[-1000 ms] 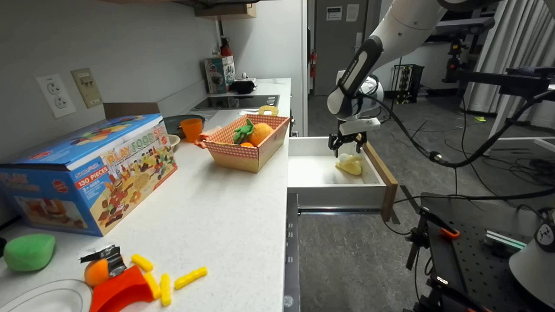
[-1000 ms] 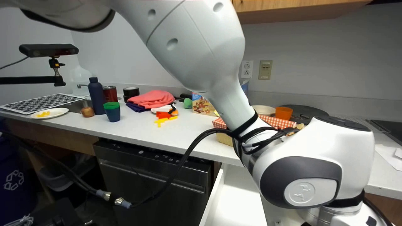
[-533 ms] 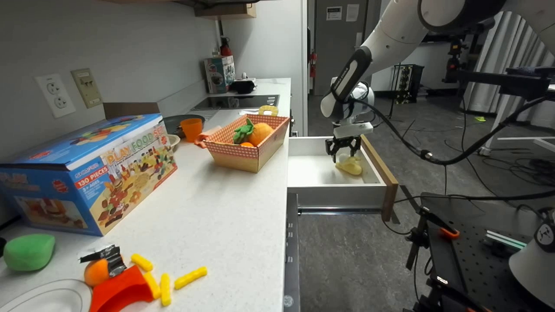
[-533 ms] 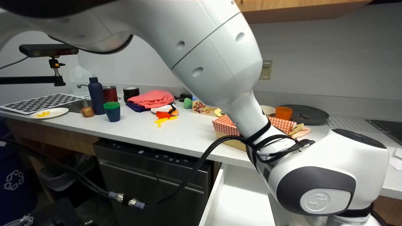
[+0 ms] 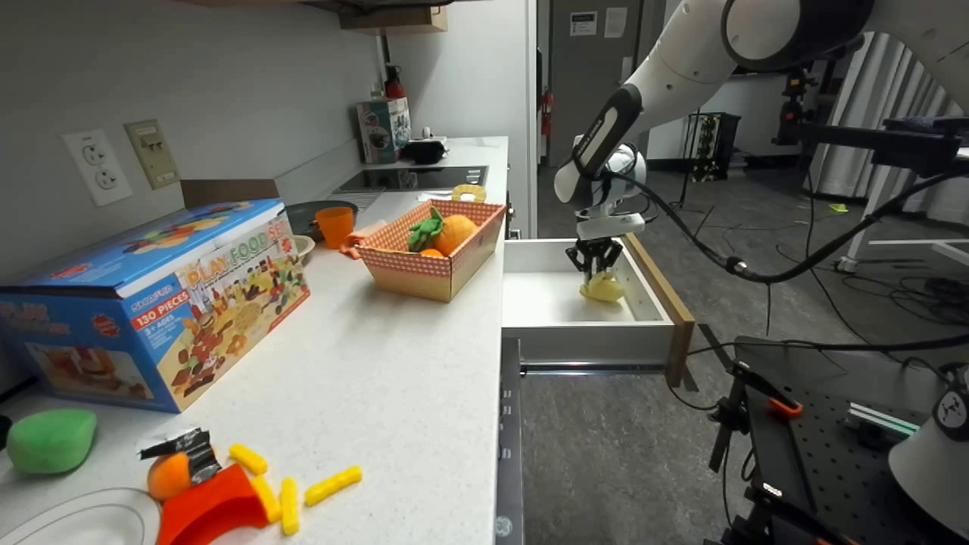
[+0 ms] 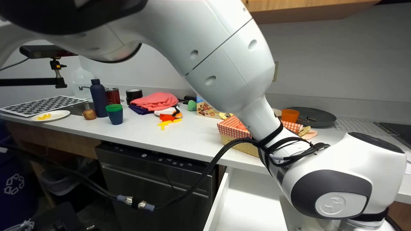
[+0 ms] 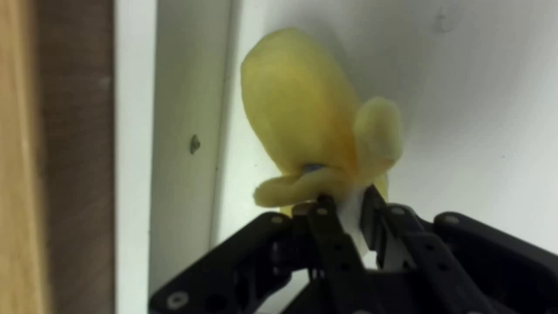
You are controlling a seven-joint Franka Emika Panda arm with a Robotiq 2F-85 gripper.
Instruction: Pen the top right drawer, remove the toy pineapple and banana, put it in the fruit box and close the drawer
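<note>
Open drawer (image 5: 539, 300) with yellow toy (image 5: 606, 288)

Drawer (image 5: 587, 344): stood right of the counter (image 5: 401, 409) in an exterior view.
Toy (image 5: 606, 289): lay in the drawer's right half.
Gripper (image 7: 348, 195): hung over the toy's far end.
Basket (image 5: 409, 280): sat near the counter's right edge.
Carton (image 5: 227, 318): stood left of the basket, nearer.

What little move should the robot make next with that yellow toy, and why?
Probably a gentle lift straight up: the tool seems to pinch the toy banana, which lies low in the open drawer, while the fruit box meant for it stands up on the counter. Grip firmness isn't visible.
</note>
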